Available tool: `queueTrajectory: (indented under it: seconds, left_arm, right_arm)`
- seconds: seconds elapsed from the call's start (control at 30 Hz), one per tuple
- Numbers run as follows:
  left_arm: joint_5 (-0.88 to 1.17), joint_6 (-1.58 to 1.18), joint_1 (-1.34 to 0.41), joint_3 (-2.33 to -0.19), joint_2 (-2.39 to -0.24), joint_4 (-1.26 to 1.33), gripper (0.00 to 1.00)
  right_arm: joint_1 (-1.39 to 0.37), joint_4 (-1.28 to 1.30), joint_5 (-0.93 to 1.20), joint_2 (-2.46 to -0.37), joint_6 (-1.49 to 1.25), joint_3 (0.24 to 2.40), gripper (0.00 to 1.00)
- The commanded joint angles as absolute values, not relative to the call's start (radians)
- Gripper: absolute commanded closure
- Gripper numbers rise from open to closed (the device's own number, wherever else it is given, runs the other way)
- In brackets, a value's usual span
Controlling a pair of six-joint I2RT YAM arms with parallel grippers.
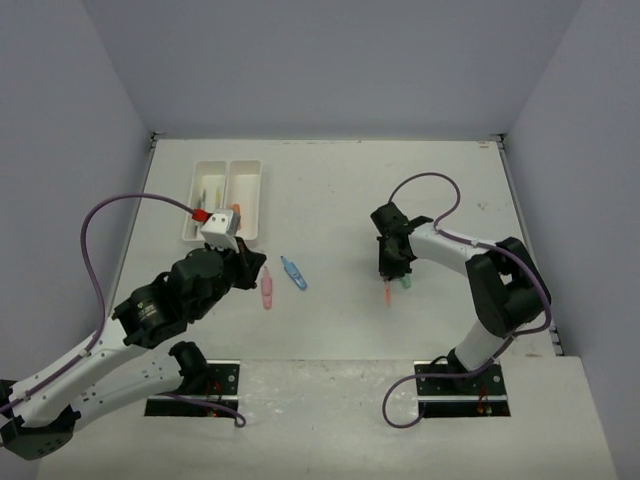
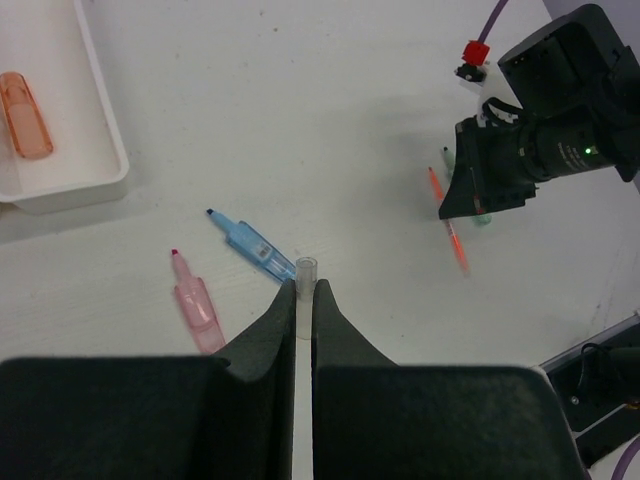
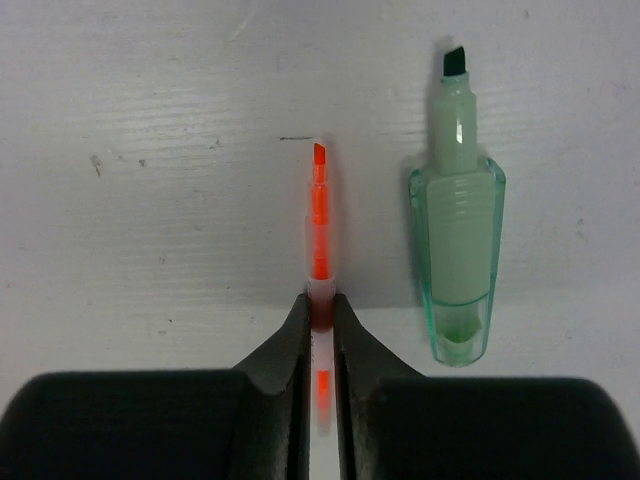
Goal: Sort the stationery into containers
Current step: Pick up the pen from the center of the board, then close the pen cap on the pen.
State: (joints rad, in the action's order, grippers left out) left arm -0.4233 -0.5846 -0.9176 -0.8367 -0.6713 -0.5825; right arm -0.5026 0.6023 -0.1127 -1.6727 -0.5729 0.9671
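Gripping stationery w/ both tools on tabletop [image 1: 340, 190].
Pinching slim orange marker [image 3: 319, 225] in right tool [image 3: 320, 300], jaws tight on its barrel, right of centre; green highlighter [image 3: 458, 270] lying just beside, not touching. Clamping thin clear pen [image 2: 306, 270] in left tool [image 2: 305, 292], near pink highlighter [image 2: 195, 305] and blue highlighter [image 2: 250, 243]. White trays [image 1: 229, 165] sitting far left, orange piece [image 2: 25, 115] lying inside right one.

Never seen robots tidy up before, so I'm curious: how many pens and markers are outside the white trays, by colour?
Pink highlighter: 1
Blue highlighter: 1
Green highlighter: 1
Orange marker: 1
Whitish thin pen: 1
Total: 5
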Motion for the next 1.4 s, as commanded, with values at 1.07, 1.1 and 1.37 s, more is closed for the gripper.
queueTrajectory:
  seconds: [1.07, 1.1, 1.37]
  left_arm:
    - [0.416, -0.770, -0.763, -0.640, -0.958, 0.844, 1.00]
    - [0.415, -0.767, -0.764, -0.645, -0.967, 0.821, 1.00]
    - [0.410, -0.760, -0.763, -0.635, -1.005, 0.797, 1.00]
  right_arm:
    - [-0.742, -0.361, 0.576, -0.717, -0.698, 0.549, 1.00]
    - [-0.742, -0.353, 0.572, -0.721, -0.687, 0.563, 1.00]
    - [-0.743, -0.306, 0.560, -0.735, -0.654, 0.609, 1.00]
